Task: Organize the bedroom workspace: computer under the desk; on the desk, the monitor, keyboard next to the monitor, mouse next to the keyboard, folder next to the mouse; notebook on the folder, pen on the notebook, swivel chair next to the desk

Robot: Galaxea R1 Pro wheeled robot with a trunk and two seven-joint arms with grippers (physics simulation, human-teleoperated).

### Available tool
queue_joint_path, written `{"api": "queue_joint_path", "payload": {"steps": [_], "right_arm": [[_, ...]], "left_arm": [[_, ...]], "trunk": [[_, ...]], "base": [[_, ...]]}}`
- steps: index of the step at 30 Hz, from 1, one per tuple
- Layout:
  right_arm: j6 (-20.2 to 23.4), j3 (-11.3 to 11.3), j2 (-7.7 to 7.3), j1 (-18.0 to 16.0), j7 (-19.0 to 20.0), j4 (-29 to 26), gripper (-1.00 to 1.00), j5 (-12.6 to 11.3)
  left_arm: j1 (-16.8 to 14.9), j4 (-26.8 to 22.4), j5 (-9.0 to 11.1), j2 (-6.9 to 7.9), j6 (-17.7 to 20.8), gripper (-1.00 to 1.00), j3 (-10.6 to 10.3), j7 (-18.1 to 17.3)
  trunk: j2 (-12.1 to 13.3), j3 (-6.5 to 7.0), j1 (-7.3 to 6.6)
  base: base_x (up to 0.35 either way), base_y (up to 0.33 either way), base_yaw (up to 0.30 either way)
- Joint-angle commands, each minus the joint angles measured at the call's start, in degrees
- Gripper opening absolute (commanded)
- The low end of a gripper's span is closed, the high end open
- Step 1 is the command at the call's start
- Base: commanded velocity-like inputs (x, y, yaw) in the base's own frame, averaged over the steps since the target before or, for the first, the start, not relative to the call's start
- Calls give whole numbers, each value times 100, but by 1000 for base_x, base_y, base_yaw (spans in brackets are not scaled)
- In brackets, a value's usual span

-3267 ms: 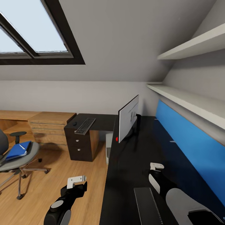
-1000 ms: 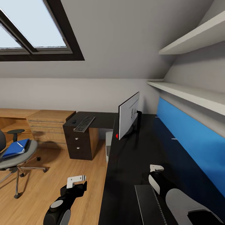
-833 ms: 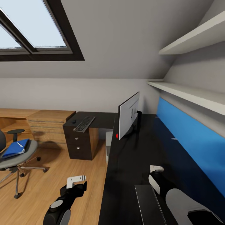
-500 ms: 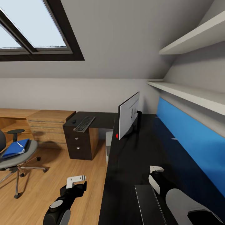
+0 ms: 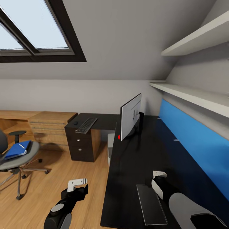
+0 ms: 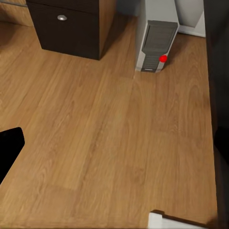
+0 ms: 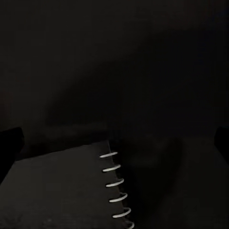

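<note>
The robot stands at the near end of the desk (image 5: 133, 159), whose black top runs up the middle of the head view to the monitor (image 5: 130, 118). The keyboard (image 5: 86, 125) and the small mouse (image 5: 75, 123) lie on the short wing of the desk at centre left, well apart from the monitor. The notebook (image 5: 151, 204), dark with a wire spine, lies on the desk at the lower centre, just beside the right end effector (image 5: 159, 174); whether this one is open or closed, I cannot tell. The left end effector (image 5: 77, 183) hangs over the wood floor at lower left, and its state also I cannot tell.

The folder (image 5: 17, 150) lies on the seat of the swivel chair (image 5: 16, 159) at the left edge, with the thin white pen (image 5: 22, 146) on top of it. The computer (image 6: 155, 45) stands on the floor by the drawer unit (image 6: 71, 24), at the top of the left wrist view.

The step in hand seems to be the approach to the notebook. It is best to come down slowly beside the spine, because the thin cover lies flat on a glossy top and may slide. No open container is seen; the drawers are shut.
</note>
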Motion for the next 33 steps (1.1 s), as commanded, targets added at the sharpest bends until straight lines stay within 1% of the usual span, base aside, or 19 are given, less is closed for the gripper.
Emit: {"api": "queue_joint_path", "payload": {"steps": [1, 17, 27, 33], "right_arm": [[27, 49, -3, -3, -41, 1, 100, -57], [23, 49, -3, -3, -41, 22, 100, -50], [22, 49, -3, -3, -41, 21, 100, -48], [18, 49, -3, -3, -41, 15, 100, -48]], "left_arm": [[-4, -7, 61, 1, 17, 100, -6, 54], [-4, -7, 61, 1, 17, 100, -6, 54], [-4, -10, 61, 1, 17, 100, -6, 54], [-4, -8, 61, 1, 17, 100, -6, 54]], "trunk": [[-5, -7, -2], [-5, -7, -2], [-5, -7, -2], [-5, -7, -2]], "base": [[-153, 0, 0], [-56, 0, 0], [-233, 0, 0], [-140, 0, 0]]}}
